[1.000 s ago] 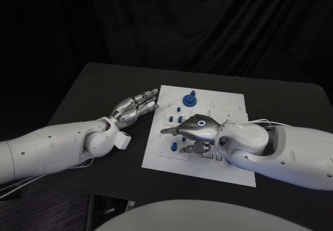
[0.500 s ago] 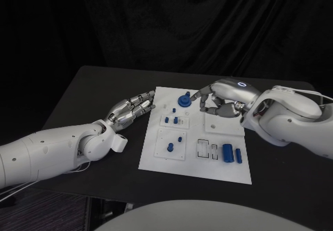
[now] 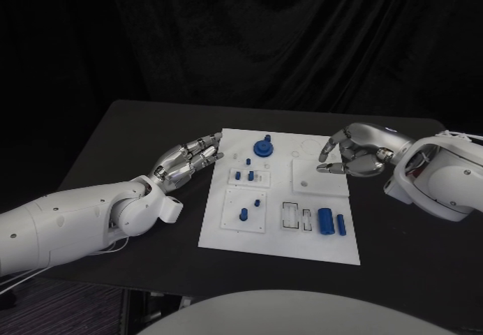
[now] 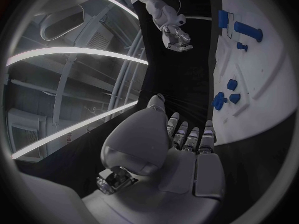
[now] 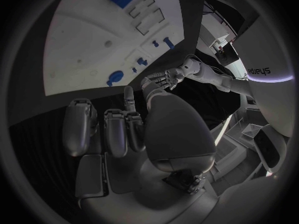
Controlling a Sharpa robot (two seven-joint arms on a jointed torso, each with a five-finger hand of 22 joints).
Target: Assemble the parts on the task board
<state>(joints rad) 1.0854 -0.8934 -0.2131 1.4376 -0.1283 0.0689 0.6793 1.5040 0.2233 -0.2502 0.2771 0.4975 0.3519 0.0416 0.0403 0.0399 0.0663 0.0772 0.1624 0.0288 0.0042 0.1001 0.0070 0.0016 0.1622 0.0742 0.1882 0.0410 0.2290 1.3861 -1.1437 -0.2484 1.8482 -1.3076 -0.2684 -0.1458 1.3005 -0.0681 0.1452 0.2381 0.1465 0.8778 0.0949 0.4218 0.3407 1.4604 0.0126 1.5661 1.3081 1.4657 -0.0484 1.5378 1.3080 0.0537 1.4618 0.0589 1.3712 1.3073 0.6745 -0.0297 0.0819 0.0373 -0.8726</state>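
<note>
Head view: the task board lies between the 2 hands. The left hand hovers beside the board's left edge, fingers extended and apart, holding nothing. The right hand hovers at the board's opposite edge, fingers curled inward with nothing seen in them. A round blue part stands between the hands; a blue cylinder and a thinner blue bar lie just beside each other, nearer the right arm.

Left wrist view: the left hand is flat, fingertips beside the board's edge; blue parts lie just beyond them.

Right wrist view: the right hand has its fingers bent, empty, the board beyond them.
</note>
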